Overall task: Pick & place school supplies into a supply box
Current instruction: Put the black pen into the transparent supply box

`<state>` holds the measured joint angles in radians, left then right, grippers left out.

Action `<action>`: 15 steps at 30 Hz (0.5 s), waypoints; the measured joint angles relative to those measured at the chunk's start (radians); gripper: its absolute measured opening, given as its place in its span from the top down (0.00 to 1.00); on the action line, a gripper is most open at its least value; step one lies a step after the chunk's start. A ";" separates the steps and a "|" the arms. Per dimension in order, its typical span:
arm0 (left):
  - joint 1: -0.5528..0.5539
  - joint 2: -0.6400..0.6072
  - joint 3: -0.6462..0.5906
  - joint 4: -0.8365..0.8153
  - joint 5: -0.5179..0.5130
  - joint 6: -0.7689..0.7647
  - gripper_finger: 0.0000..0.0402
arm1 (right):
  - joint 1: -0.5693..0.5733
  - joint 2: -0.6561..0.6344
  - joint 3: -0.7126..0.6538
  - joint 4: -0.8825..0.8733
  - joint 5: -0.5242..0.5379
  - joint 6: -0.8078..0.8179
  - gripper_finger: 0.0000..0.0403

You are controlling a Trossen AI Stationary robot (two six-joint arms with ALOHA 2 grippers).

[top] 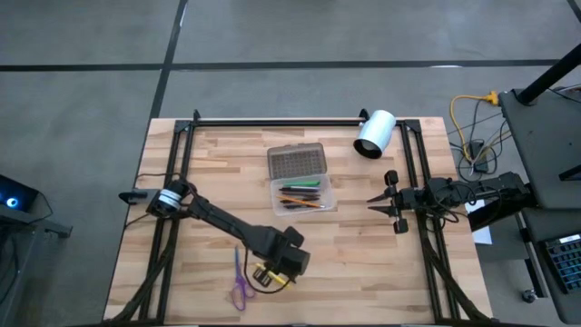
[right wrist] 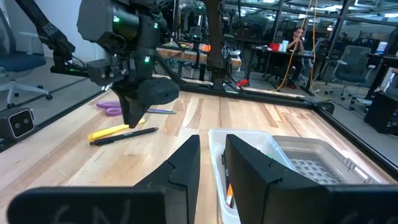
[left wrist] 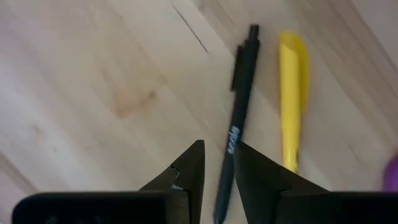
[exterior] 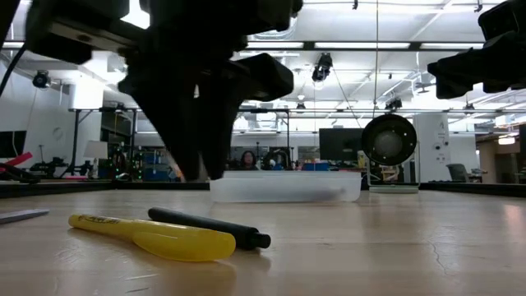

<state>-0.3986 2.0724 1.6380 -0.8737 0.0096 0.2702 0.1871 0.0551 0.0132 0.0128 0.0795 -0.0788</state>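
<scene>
A black pen (left wrist: 239,93) and a yellow pen (left wrist: 292,93) lie side by side on the wooden table near its front edge. My left gripper (left wrist: 217,149) hangs just above them, pointing down. It is open by a narrow gap, and the black pen shows through that gap. Purple-handled scissors (top: 240,283) lie flat beside the pens. The clear supply box (top: 304,195) sits mid-table with several pens inside, its grey lid (top: 297,162) on the far side. My right gripper (top: 370,203) waits open at the table's right, pointing level toward the box.
A white cylinder (top: 374,134) lies at the table's far right corner. Black frame rails (top: 272,122) run along the far edge and both sides. Bare wood lies between the pens and the box. People sit in the room beyond the table.
</scene>
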 joint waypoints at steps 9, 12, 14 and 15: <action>-0.031 -0.002 0.013 -0.040 -0.001 0.066 0.83 | 0.000 0.000 0.000 0.000 0.000 0.000 0.80; -0.044 -0.002 0.012 -0.053 0.002 0.088 0.83 | 0.000 0.000 0.000 0.000 0.000 0.000 0.80; -0.047 -0.002 0.011 -0.060 0.000 0.088 0.83 | 0.000 0.000 0.000 0.000 0.000 0.000 0.80; -0.046 -0.002 0.011 -0.058 0.000 0.088 0.83 | 0.000 0.000 0.000 0.000 0.000 0.000 0.80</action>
<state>-0.4446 2.0708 1.6489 -0.9321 0.0093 0.3585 0.1875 0.0551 0.0132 0.0125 0.0795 -0.0788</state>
